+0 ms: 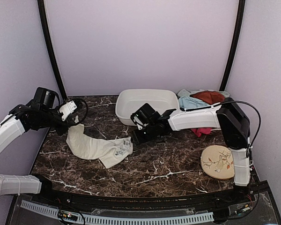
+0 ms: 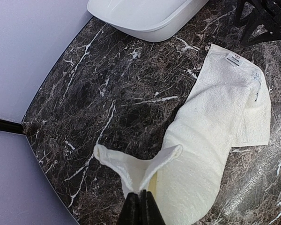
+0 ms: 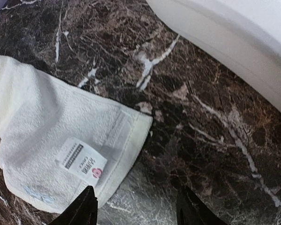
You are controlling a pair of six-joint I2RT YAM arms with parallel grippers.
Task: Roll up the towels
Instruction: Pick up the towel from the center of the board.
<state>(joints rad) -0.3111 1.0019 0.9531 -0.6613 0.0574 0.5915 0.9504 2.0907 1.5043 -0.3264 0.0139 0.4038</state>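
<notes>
The cream-white towel (image 1: 96, 147) lies bunched on the left-centre of the marble table (image 1: 168, 173), in front of the white basin (image 1: 145, 105), not yet spread or rolled. The left gripper (image 2: 141, 199) is closed tight on a fold at one end and holds it up in a pleat. The right gripper (image 3: 136, 208) hovers at the opposite corner, by the sewn label (image 3: 82, 164), with its jaws roughly half apart and holding nothing. With that corner free, a pull from the left would likely drag the whole cloth instead of stretching it flat. The left pinch seems to take in more than one layer, so the edge could open out doubled. The right fingers stand at the very hem and might catch only its lip, or bare marble. A roll begun on cloth this rumpled would probably come out loose and lopsided. The towel is thick terry, narrowed and twisted toward the held end, folded over itself along one side, with a faint blue mark (image 3: 37, 192) near the label.
</notes>
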